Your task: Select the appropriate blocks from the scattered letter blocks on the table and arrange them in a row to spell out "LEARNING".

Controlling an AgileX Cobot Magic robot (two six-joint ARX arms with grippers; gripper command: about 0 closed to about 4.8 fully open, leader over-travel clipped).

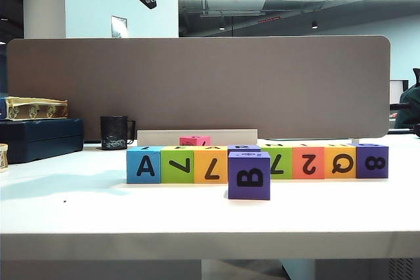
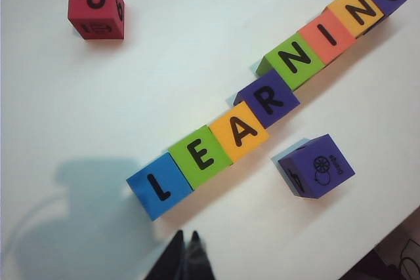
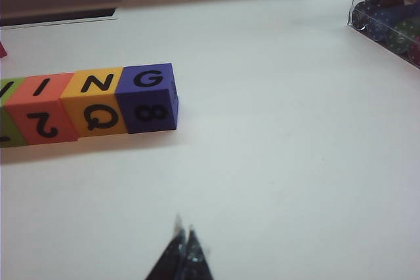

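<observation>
Left hand (image 2: pixel 186 244) closed, empty, right hand (image 3: pixel 184 235) seemingly likewise.

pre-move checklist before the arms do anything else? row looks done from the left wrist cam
1. Row of eight matte letter cubes reads LEARNING on top faces: ok.
2. Cubes touching, one straight line: not ok; the purple R cube sits slightly out of line.
3. Spare purple cube with the picture face apart from the row: ok.
4. Spare red-pink P cube clear of the row: ok.
5. Left claw shut and empty, above the white tabletop near the blue L cube: ok.
6. Right claw shut and empty, off the purple G cube: ok.
</observation>
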